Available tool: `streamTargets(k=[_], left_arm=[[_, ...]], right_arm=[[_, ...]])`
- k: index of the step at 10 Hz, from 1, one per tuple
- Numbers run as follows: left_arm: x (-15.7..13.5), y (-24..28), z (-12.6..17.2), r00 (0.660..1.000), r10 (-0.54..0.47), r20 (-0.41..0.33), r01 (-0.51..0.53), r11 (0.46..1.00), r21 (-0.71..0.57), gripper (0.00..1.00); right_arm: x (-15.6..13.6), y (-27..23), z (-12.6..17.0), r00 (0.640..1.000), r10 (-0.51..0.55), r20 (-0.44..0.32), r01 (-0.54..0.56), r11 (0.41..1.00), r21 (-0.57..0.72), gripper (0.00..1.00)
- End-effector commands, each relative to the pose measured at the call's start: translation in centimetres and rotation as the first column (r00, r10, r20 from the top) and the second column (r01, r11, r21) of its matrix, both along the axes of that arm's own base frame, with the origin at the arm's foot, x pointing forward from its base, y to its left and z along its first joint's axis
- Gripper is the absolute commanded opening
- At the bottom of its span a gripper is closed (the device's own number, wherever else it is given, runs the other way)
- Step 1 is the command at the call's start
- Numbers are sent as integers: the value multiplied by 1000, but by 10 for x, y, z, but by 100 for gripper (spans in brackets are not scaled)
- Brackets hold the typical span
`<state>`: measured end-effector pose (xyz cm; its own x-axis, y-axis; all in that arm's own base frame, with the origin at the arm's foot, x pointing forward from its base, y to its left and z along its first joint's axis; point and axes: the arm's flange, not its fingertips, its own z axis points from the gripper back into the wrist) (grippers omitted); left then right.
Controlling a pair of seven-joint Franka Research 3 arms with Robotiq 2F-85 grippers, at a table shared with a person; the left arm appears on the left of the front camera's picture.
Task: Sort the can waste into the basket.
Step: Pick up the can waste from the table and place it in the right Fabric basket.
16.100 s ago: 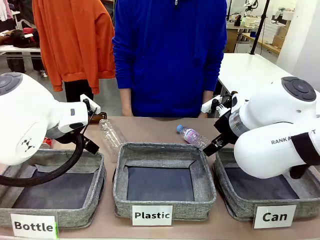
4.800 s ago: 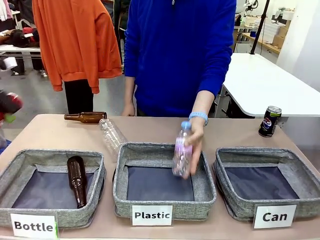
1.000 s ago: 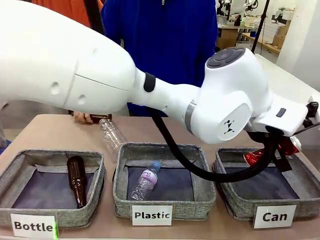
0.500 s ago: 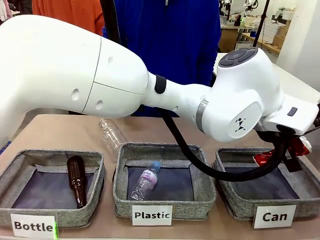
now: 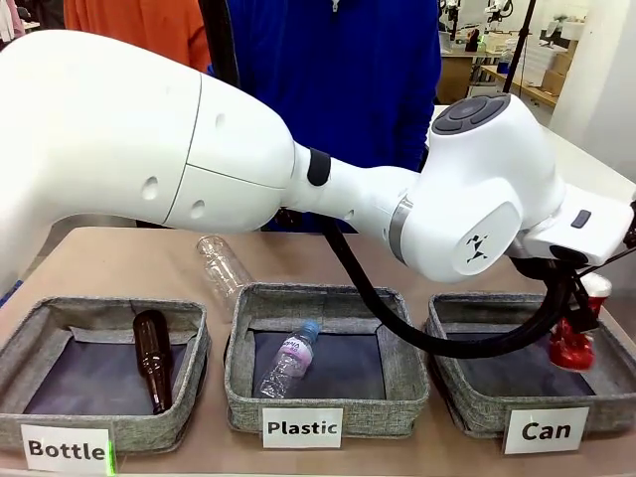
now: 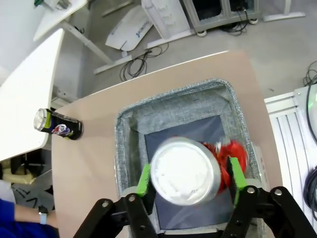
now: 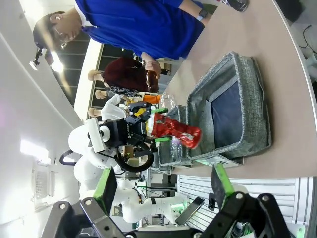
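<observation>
Crushed can [image 5: 573,343]: we see the red-and-silver one standing on end over the right side of the basket's dark base, its red part blurred. We cannot tell whether it touches the base.
Left pincer [image 6: 188,167]: spread, with a green pad on either side of that can. A gap shows at one pad, and we cannot tell whether the other pad touches it.
Basket [image 5: 475,409]: grey bin labelled "Can", rightmost of three along the near edge of the table [image 5: 99,268], directly under the can.
Dark can [image 6: 57,128]: stands on the table near the basket, apart from it.
Right pincer [image 7: 162,178]: spread wide, nothing between its pads, off to one side of the basket.
Plastic bin [image 5: 378,412]: middle one, holding a small clear bottle [image 5: 289,360] with a blue cap.
Bottle bin [image 5: 149,422]: leftmost, holding a brown bottle [image 5: 152,360].
Loose bottle [image 5: 221,264]: clear, lying on the table just behind the Plastic bin.
Person [image 5: 338,89]: in a blue top at the far side.
</observation>
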<state>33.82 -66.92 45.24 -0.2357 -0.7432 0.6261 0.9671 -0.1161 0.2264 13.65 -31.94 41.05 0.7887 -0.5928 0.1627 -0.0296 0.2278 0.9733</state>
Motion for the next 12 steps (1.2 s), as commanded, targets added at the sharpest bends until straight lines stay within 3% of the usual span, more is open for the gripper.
streamTargets(k=[1, 4, 6, 7, 9, 10, 11, 12], left_arm=[[-4, -1, 4, 999, 35, 24, -35, 999, -7, 100], [-1, 14, 16, 997, 71, 24, -71, 997, -1, 100], [1, 79, 40, 999, 31, 8, -32, 979, 201, 100], [3, 122, 47, 997, 55, 46, -65, 962, 264, 100], [4, 206, 58, 989, 95, 112, -123, 954, 273, 100], [1, 230, 60, 992, 79, 100, -100, 971, 218, 100], [-1, 239, 57, 991, 85, 105, -104, 978, 182, 100], [-1, 239, 50, 992, 77, 101, -93, 981, 168, 100]], right_arm=[[-1, 0, 1, 1000, -2, 4, 2, 1000, -3, 100], [-1, 0, 1, 1000, -2, 4, 2, 1000, -3, 100], [-1, 0, 1, 1000, -2, 4, 2, 1000, -3, 100], [-1, 0, 1, 1000, -2, 4, 2, 1000, -3, 100], [-1, 0, 1, 1000, -2, 4, 2, 1000, -3, 100], [-1, 0, 1, 1000, -2, 4, 2, 1000, -3, 100], [0, 0, 0, 1000, 1, -1, -1, 1000, 0, 100], [5, 5, 3, 996, 86, -33, -83, 993, 83, 100]])
